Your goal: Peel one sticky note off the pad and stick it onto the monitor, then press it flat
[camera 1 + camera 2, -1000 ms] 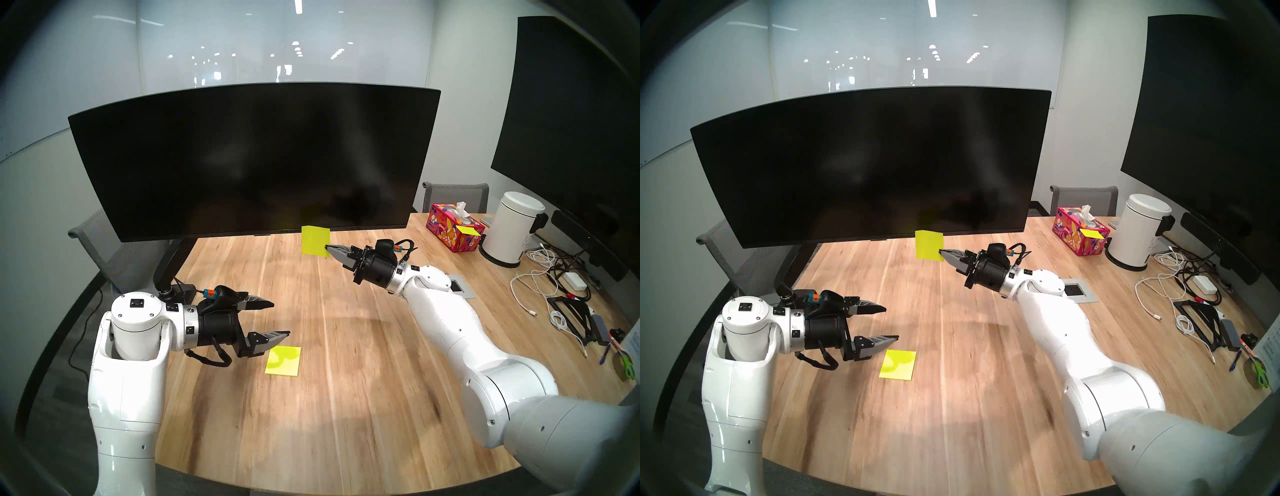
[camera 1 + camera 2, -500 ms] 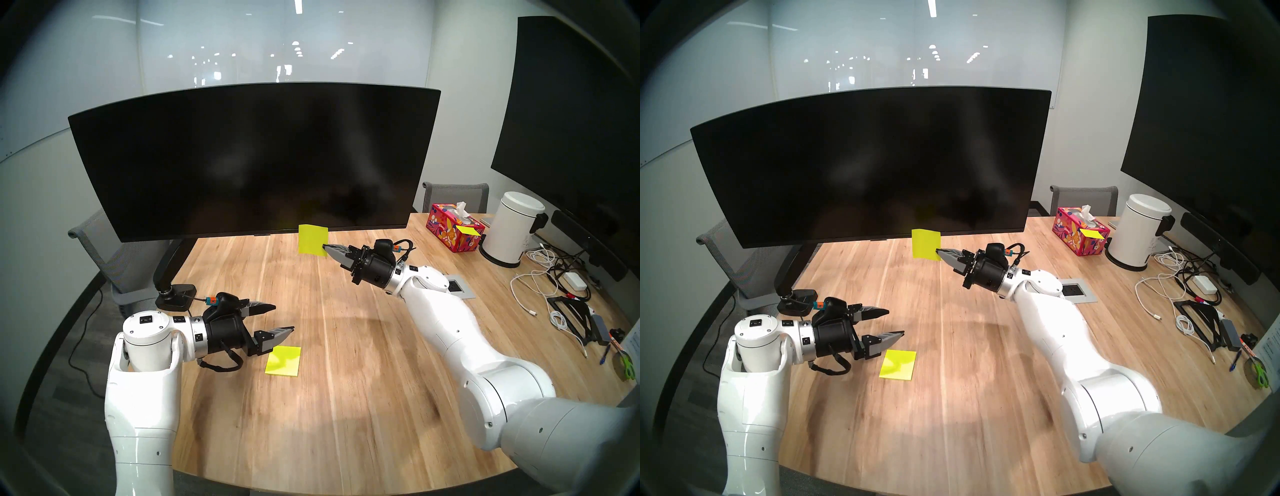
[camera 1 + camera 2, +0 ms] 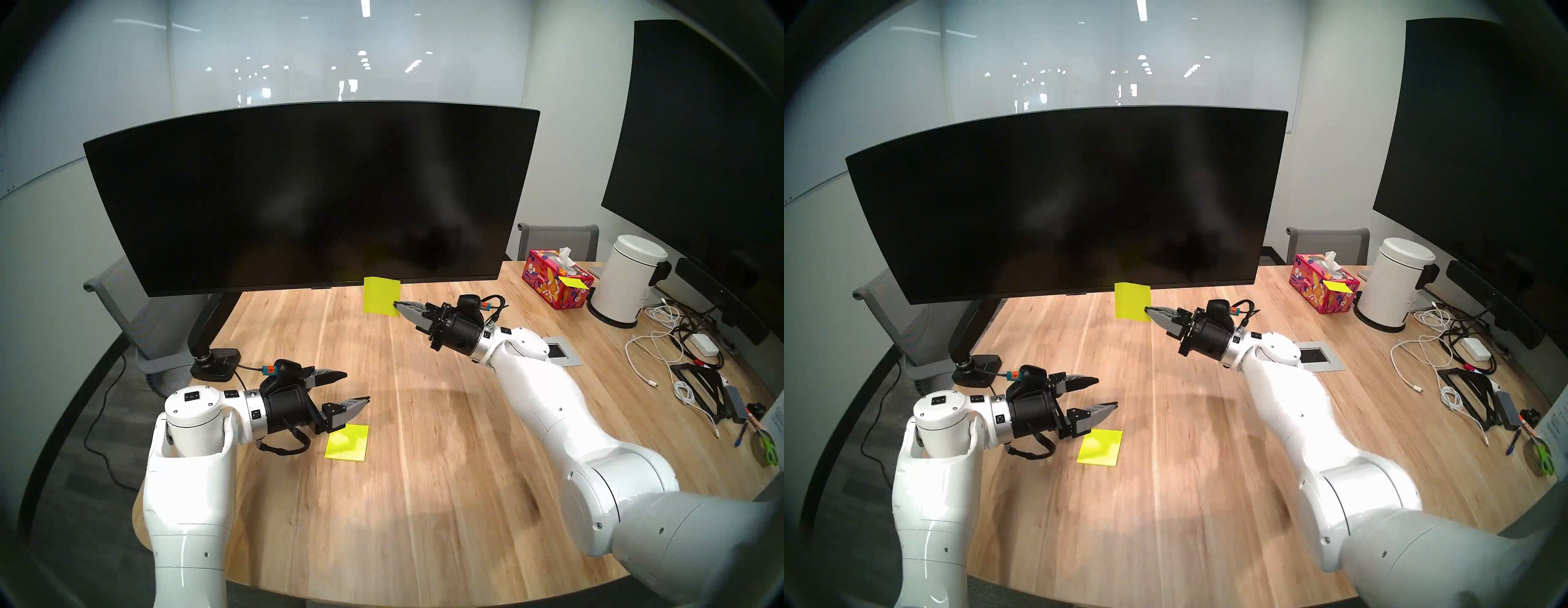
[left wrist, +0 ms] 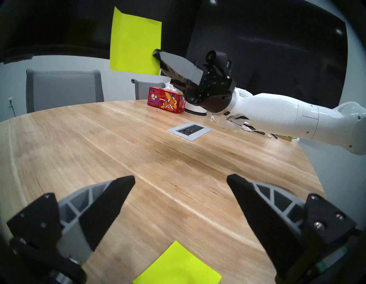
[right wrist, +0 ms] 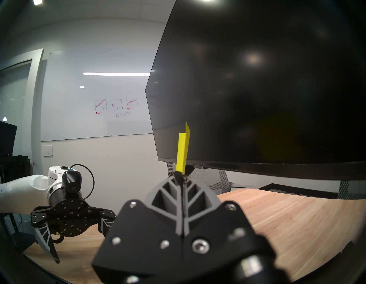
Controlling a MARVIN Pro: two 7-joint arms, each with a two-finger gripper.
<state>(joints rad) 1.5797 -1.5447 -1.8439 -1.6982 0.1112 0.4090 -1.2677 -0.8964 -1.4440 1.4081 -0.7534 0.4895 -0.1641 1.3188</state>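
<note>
My right gripper (image 3: 399, 306) is shut on the right edge of the sticky note (image 3: 380, 295), a single yellow-green sheet held upright in the air just below the lower edge of the wide curved black monitor (image 3: 309, 195). The note shows edge-on in the right wrist view (image 5: 183, 152) and face-on in the left wrist view (image 4: 134, 42). The pad (image 3: 347, 442) lies flat on the wooden table. My left gripper (image 3: 355, 387) is open and empty, hovering well above the pad's far left corner; the pad shows between its fingers (image 4: 178, 265).
A big flat black display (image 3: 695, 140) hangs at the right. A tissue box (image 3: 555, 283), a white bin (image 3: 628, 280), cables (image 3: 662, 339), pens and scissors lie at the right. A power outlet plate (image 3: 560, 350) is set in the table. The monitor's stand base (image 3: 214, 361) sits at the left.
My left arm has dropped lower and moved right, bringing its open gripper closer over the pad. My right gripper has carried the note slightly to the left.
</note>
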